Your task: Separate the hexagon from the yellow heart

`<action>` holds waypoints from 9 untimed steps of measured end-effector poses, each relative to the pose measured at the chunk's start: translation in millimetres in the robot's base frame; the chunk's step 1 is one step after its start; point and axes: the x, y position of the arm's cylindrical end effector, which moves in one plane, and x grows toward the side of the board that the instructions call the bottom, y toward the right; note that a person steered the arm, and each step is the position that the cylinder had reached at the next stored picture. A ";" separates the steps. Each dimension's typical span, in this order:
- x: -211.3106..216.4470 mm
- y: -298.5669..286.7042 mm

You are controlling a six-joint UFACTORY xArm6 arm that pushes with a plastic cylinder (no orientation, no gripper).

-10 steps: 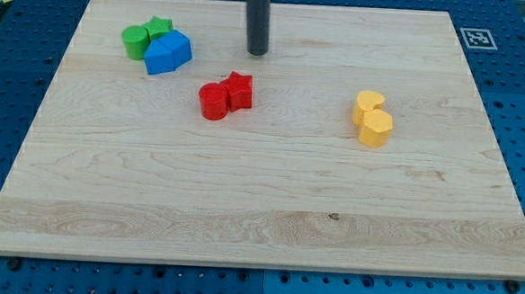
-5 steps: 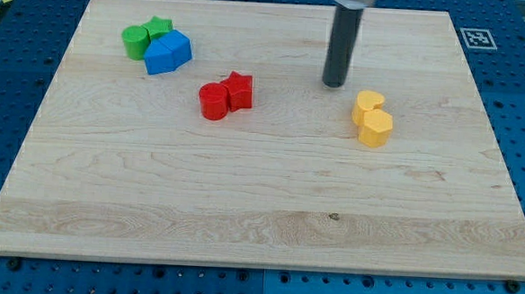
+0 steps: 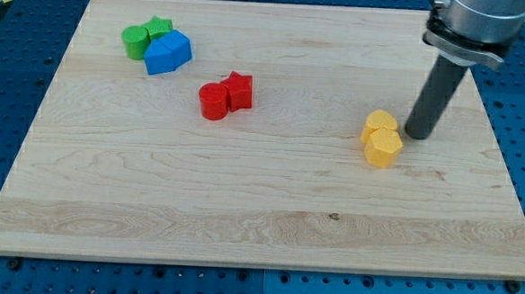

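Observation:
The yellow heart (image 3: 381,123) and the yellow hexagon (image 3: 383,148) lie touching on the wooden board (image 3: 259,219), right of centre. The heart is toward the view's top, the hexagon just below it. My tip (image 3: 417,134) stands on the board just to the right of the heart, very close to it or touching it, and up and to the right of the hexagon.
A red cylinder (image 3: 214,101) and a red star (image 3: 238,90) touch near the board's middle. At the top left a green cylinder (image 3: 136,42), a green star (image 3: 160,27) and a blue block (image 3: 167,53) are clustered. A marker tag (image 3: 476,38) sits at the top right.
My tip has swept from the top middle to the right and down, ending right of the yellow pair. The yellow heart and hexagon have shifted slightly down and right.

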 end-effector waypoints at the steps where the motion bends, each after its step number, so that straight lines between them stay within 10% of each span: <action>1: 19.7 7.8; 9: 21.6 -237.8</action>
